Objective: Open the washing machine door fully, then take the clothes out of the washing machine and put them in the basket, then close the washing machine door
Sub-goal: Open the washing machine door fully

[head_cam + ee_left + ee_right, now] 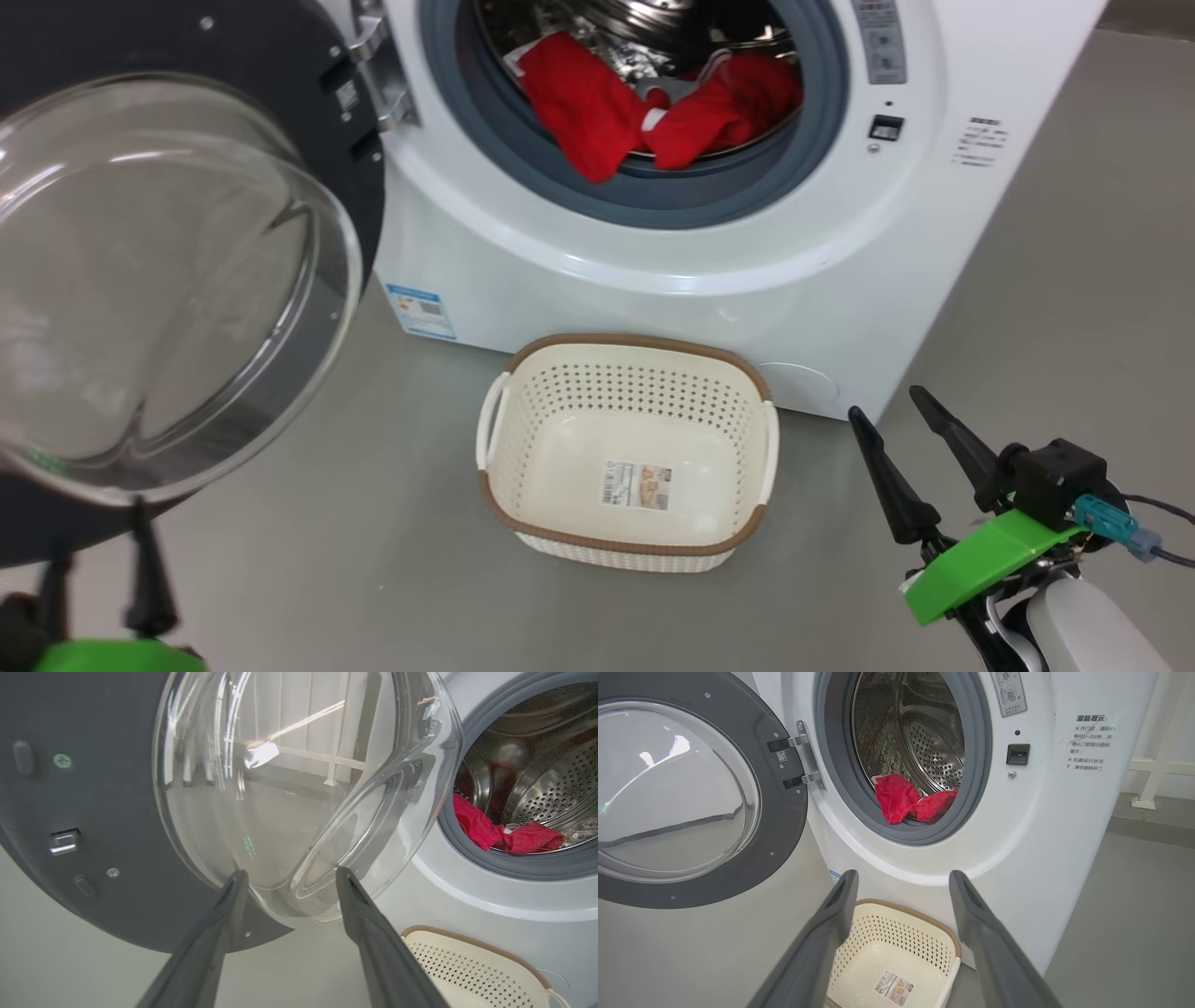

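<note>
The washing machine door (159, 280) stands swung open to the left, its clear glass bowl bulging toward me inside the black rim. The white washing machine (653, 280) shows its grey gasket and steel drum. Red clothes (597, 112) lie at the drum's front lip, one fold draped over the gasket. On the floor before the machine sits the cream basket (644, 342), with just a label sticker inside. My left gripper (289, 872) is open just below the door's glass (280, 788), holding nothing. My right gripper (885, 401) is open to the right of the basket, above the floor.
Grey floor surrounds the basket on the left, front and right. The open door overhangs the floor at the left. A white rail (1153, 765) runs along the wall to the right of the machine. A blue label (420, 310) marks the machine's lower left front.
</note>
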Available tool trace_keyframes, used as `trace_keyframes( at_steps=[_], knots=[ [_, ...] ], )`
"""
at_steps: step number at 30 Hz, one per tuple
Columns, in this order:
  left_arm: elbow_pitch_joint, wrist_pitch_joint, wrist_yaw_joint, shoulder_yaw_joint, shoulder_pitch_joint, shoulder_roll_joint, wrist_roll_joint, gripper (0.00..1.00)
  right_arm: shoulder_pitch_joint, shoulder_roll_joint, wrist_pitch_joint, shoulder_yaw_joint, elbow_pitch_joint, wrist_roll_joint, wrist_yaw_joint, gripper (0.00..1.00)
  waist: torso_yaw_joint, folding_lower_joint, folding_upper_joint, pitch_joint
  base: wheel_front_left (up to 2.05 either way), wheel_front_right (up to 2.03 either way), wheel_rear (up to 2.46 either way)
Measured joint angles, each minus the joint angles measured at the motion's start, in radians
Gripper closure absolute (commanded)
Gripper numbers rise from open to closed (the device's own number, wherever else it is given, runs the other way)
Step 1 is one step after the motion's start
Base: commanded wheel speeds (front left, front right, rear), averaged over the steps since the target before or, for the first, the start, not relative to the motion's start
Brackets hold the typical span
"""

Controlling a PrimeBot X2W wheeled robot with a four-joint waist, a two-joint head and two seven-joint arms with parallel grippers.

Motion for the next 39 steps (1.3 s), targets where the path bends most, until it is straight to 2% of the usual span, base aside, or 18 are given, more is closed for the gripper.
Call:
trace_keyframes(
  at_steps=[9,21,31,39],
  knots=[
    [-0.092,0.000,0.000,-0.120,0.052,0.016,-0.034,0.00,0.033,0.006,0.000,-0.035,-0.014,0.000,0.000,0.00,-0.071,0.0000,0.0000,-0.004,0.00,0.00,0.00],
    [-0.184,0.000,0.000,-0.235,0.106,0.057,-0.070,0.00,0.067,0.019,0.000,-0.088,-0.033,-0.007,0.000,0.00,-0.214,0.0000,0.0000,-0.001,0.00,0.00,0.00],
    [-0.222,0.000,0.000,-0.264,0.151,0.056,-0.087,0.00,0.083,0.019,0.000,-0.137,-0.055,-0.007,0.000,0.00,-0.324,0.0000,0.0000,-0.010,0.00,0.00,0.00],
    [-0.234,0.000,0.000,-0.270,0.152,0.057,-0.086,0.00,0.114,0.017,0.000,-0.157,-0.066,-0.008,0.000,0.00,-0.364,0.0000,0.0000,-0.021,0.00,0.00,0.00]
  ],
)
